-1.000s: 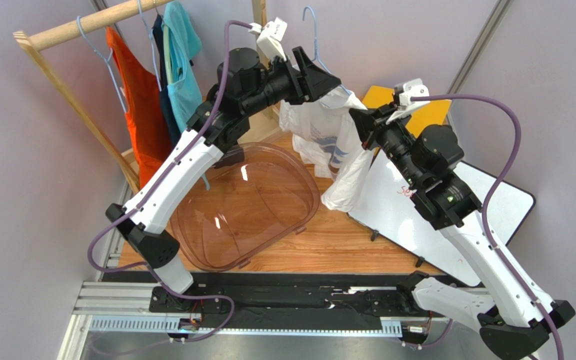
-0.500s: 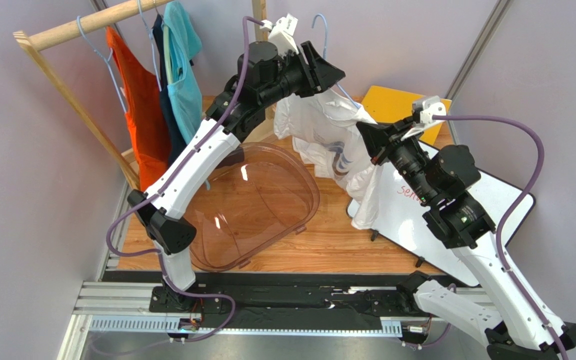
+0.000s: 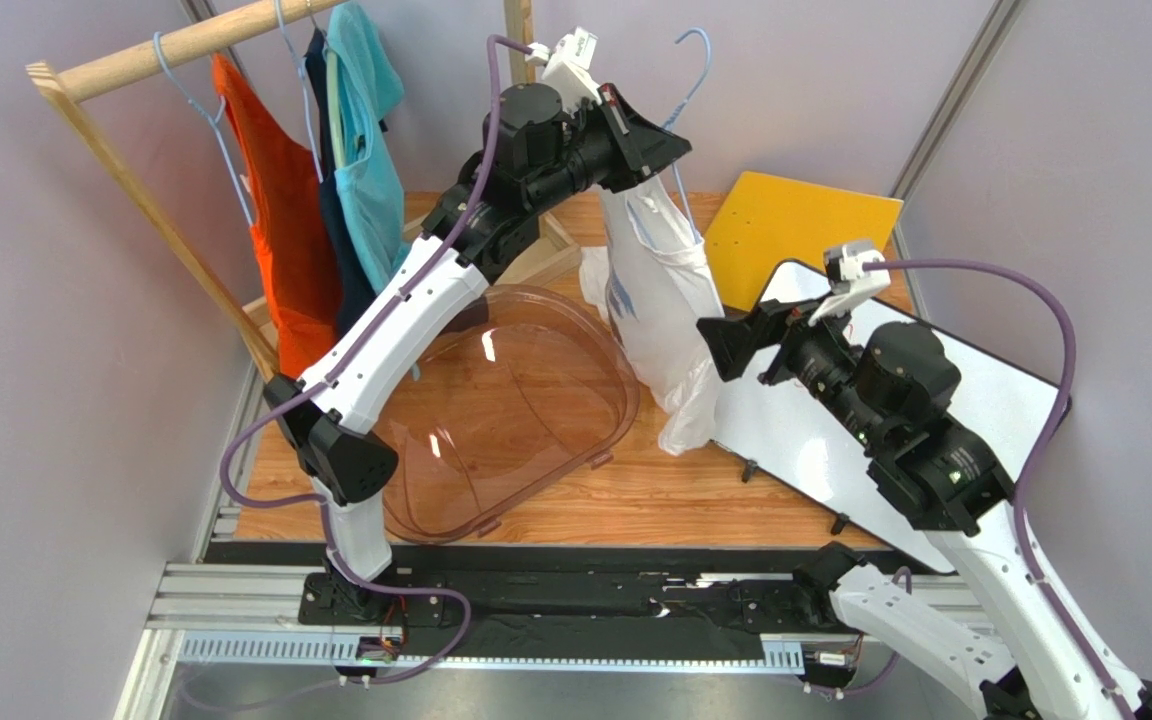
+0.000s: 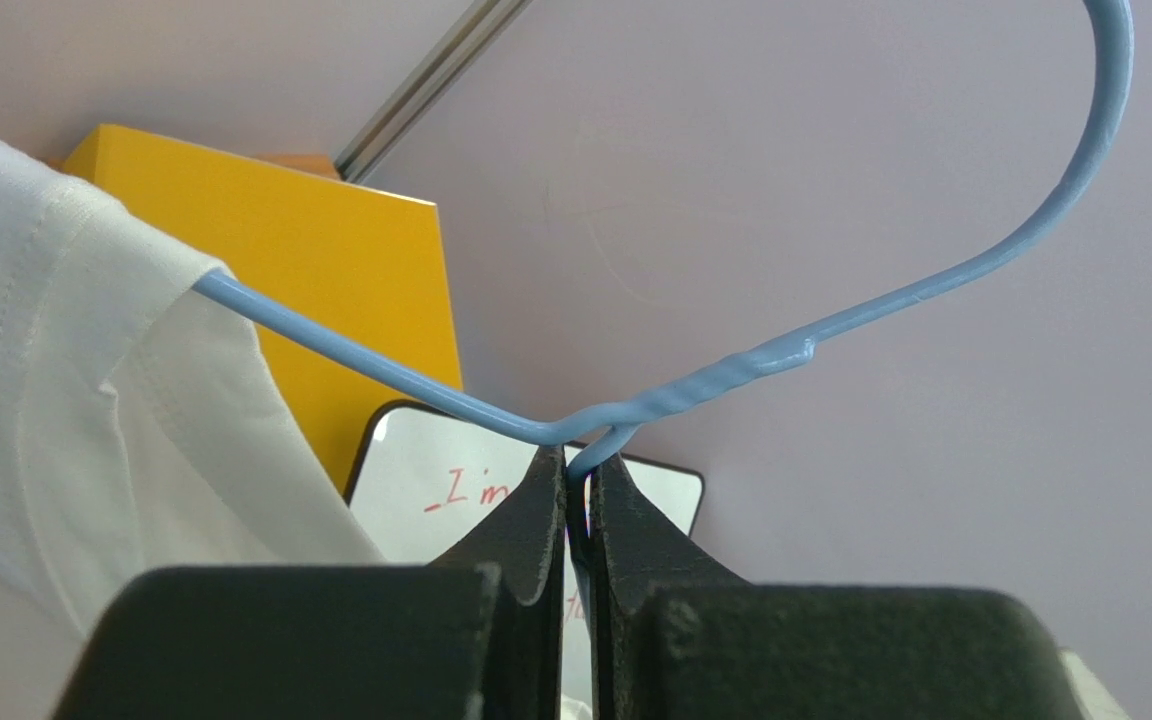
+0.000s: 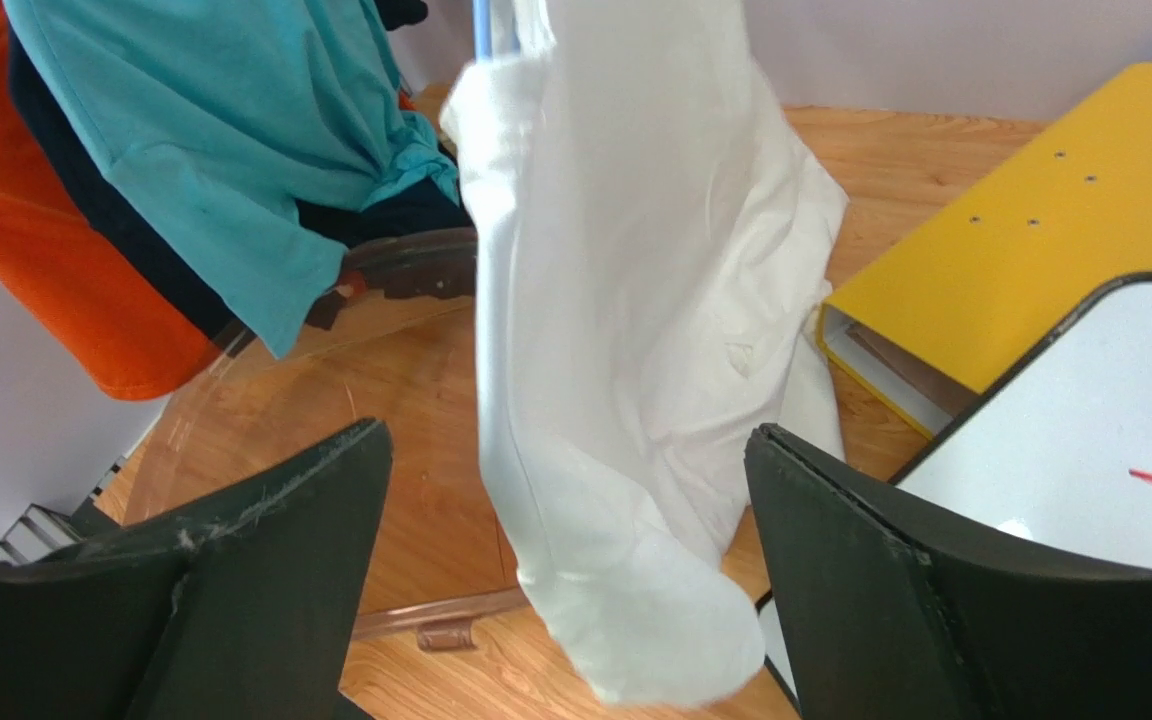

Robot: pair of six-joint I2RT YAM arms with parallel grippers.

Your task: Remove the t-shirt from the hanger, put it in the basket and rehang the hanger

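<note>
A white t-shirt (image 3: 665, 300) hangs limp from a light-blue wire hanger (image 3: 695, 68) held high above the wooden table. My left gripper (image 3: 672, 150) is shut on the hanger's wire just under its twisted neck; in the left wrist view the wire (image 4: 913, 293) runs up from between the closed gripper (image 4: 578, 473), with the t-shirt's shoulder (image 4: 56, 390) draped at left. My right gripper (image 3: 717, 342) stands open beside the shirt's lower half, holding nothing. In the right wrist view the t-shirt (image 5: 642, 300) hangs beyond the wide gripper (image 5: 567, 450), apart from both fingers.
A clear brown plastic tub (image 3: 507, 413) lies under and left of the shirt. A wooden rack (image 3: 162, 53) at back left carries orange (image 3: 282, 225), dark and teal garments (image 3: 364, 135). A yellow folder (image 3: 793, 225) and a whiteboard (image 3: 853, 435) lie to the right.
My left gripper has closed on the hanger. My right gripper has let go of the t-shirt, opened wide and drawn back; the shirt now hangs straight down.
</note>
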